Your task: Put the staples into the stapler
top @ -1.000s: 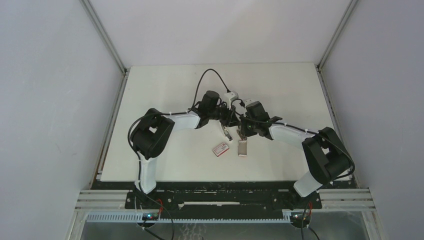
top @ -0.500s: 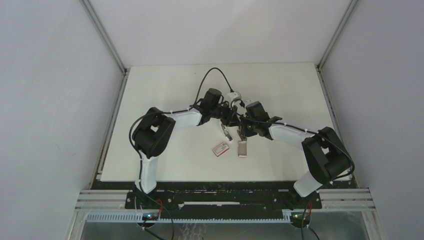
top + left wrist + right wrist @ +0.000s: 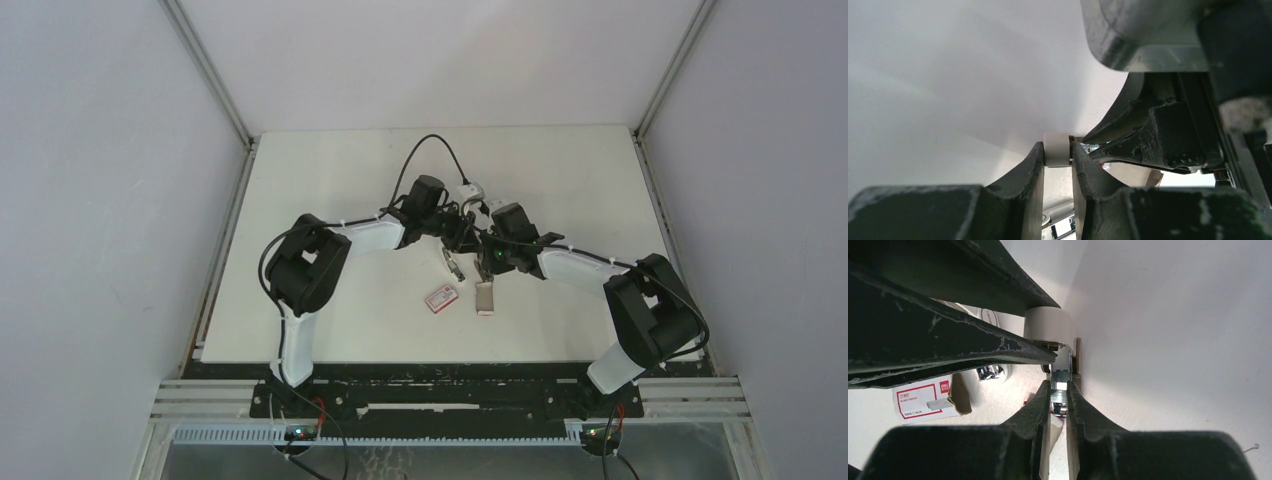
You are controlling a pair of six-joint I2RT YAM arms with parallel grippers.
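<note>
My left gripper is shut on the white end of the stapler and holds it above the table. In the right wrist view the stapler's white body and its open grey metal channel stand just ahead of my right gripper. That gripper is shut on a silvery strip of staples at the channel's mouth. The two grippers meet tip to tip at mid-table, with my right gripper on the right. The grey staple tray lies on the table just in front of them.
The red-and-white box sleeve lies left of the tray, and its open flap end shows in the right wrist view. A white and metal part lies on the table below the left gripper's fingers. The white table has walls round it.
My left wrist has shifted slightly to the right, towards the right gripper. The right arm, tray and box have stayed put.
</note>
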